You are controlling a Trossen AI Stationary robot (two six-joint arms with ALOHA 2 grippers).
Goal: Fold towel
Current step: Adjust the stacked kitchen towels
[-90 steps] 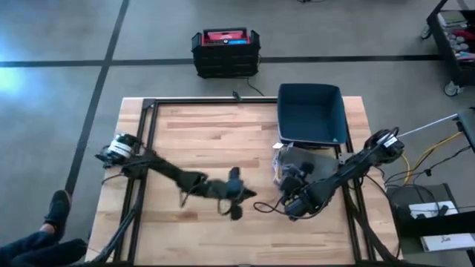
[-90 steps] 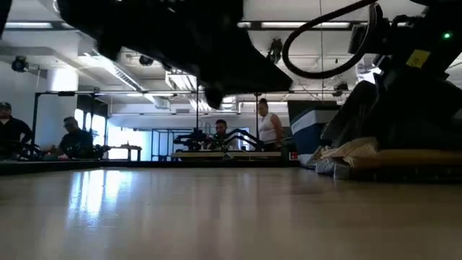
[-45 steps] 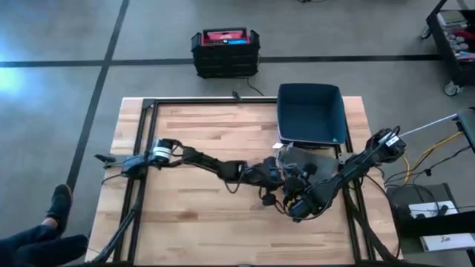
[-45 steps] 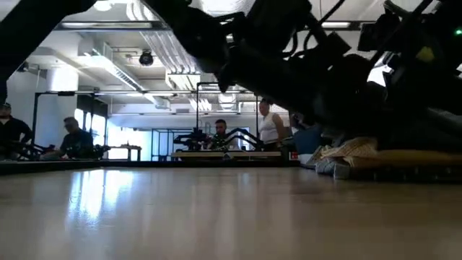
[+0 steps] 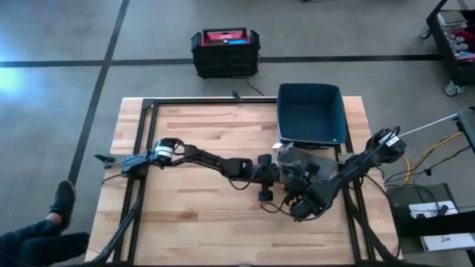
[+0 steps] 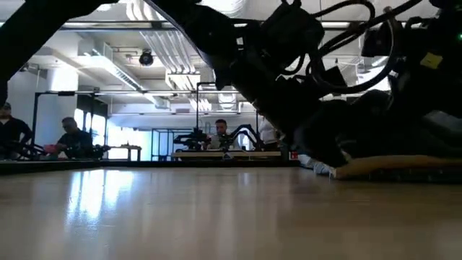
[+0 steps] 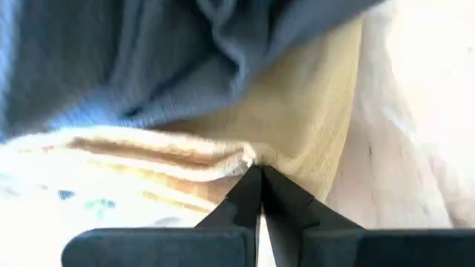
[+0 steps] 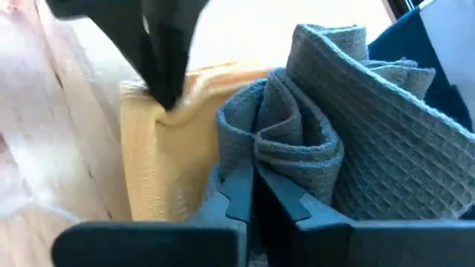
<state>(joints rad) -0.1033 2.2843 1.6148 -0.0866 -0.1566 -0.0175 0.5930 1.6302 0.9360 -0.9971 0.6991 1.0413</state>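
Left wrist view shows the left gripper with its 2 fingers pressed together on the hemmed edge of the yellow towel, pinching a small pucker of cloth at the tips. A blue-grey waffle towel lies bunched over and against the yellow one. In the right wrist view the right gripper has its fingers nearly closed at a fold of the same grey cloth; whether it truly holds the fabric I cannot tell. That view also shows the left fingers coming down onto the yellow edge from the other side.

What has changed: 1 second ago the left gripper hung over the bare middle of the counter, well apart from the cloth. Half a second ago it had stretched toward the pile, and now it has closed on the yellow edge. To my judgement the reach is over and the grasp is made, so the towel could next be drawn out of the heap and laid flat; no fold is started yet.

In the high view the left arm runs long and low from the counter's left side across to the pile, nearly fully extended. The right arm bends in from the right edge, its gripper just beside the left one. The towels sit at the counter's right side, just in front of the dark blue bin.
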